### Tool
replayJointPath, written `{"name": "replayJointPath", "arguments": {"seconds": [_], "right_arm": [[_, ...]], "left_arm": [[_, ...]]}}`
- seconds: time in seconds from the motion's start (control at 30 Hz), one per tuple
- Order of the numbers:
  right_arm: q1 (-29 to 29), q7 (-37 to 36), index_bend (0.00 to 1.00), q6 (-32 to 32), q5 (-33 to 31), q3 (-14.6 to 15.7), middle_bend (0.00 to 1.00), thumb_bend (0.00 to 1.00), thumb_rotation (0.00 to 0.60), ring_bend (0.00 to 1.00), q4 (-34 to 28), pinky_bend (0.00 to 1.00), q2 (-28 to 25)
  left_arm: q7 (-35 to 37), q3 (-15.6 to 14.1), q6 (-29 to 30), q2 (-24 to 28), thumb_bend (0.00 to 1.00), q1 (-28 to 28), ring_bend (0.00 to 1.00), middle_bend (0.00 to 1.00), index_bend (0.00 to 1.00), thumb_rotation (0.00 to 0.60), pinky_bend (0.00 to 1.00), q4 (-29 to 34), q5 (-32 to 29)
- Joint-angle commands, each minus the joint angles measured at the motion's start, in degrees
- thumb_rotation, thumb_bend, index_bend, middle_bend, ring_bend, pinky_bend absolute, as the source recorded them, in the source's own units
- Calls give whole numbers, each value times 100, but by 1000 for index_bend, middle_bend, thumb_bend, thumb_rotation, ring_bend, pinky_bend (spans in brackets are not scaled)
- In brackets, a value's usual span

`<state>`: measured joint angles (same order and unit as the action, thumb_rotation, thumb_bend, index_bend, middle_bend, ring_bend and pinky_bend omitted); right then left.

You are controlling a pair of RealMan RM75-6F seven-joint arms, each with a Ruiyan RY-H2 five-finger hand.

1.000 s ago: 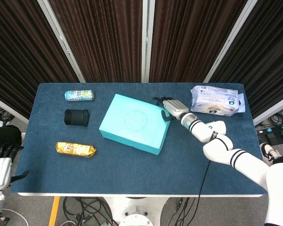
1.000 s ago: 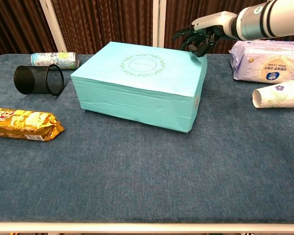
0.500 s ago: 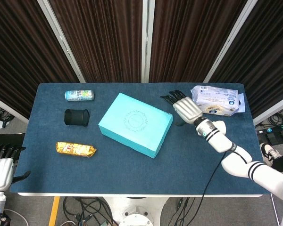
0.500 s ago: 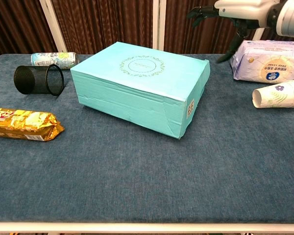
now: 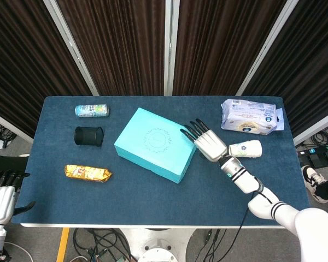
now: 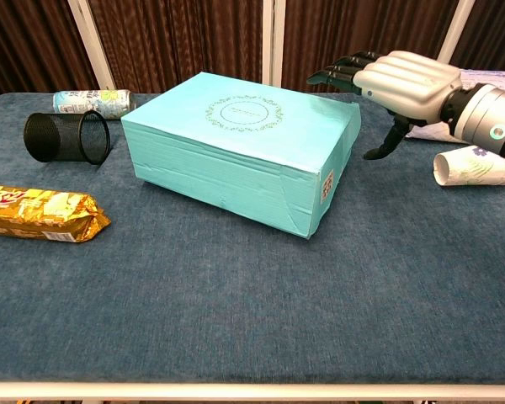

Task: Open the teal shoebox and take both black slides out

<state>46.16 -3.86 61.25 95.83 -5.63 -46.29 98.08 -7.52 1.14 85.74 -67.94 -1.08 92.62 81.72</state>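
The shoebox [image 6: 240,143] looks like smooth matt card. The table cloth [image 6: 236,311] is fuzzy. The snack bag [image 6: 38,213] is shiny, maybe foil.

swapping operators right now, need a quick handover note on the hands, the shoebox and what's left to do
Right robot hand: open, fingers spread, palm down, over the right edge of the teal shoebox, holding nothing.
Left robot hand: off the table's left side, low; holds nothing that shows, fingers too small to read.
Shoebox: lid closed, lying angled mid-table. Black slides not visible, presumably inside.
Done: nothing yet.
Left: lift the lid, take out both slides.
Nearby: paper cup lying right of the box.
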Motion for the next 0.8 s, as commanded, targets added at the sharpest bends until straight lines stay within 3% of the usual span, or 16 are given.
{"name": "replayJointPath", "arguments": {"seconds": [0.03, 0.43, 0.63, 0.8], "right_arm": [[-7, -224, 0, 331, 50, 50, 71, 0, 600, 0, 553, 0, 458], [95, -689, 5, 921, 272, 333, 101, 13, 600, 0, 1689, 0, 1109], [108, -973, 208, 1252, 421, 529, 185, 252, 600, 15, 2199, 0, 1267], [54, -1264, 329, 1447, 473, 663, 234, 454, 600, 91, 2529, 6, 1378]], "left_arm": [[7, -4, 8, 2, 0, 7, 106, 184, 245, 600, 99, -22, 12], [106, -26, -5, -31, 0, 41, 106, 184, 251, 600, 99, -132, 20], [160, -37, -14, -54, 0, 60, 106, 184, 251, 600, 99, -186, 20], [168, -33, -51, -67, 0, 52, 106, 184, 252, 600, 99, -206, 3]]}}
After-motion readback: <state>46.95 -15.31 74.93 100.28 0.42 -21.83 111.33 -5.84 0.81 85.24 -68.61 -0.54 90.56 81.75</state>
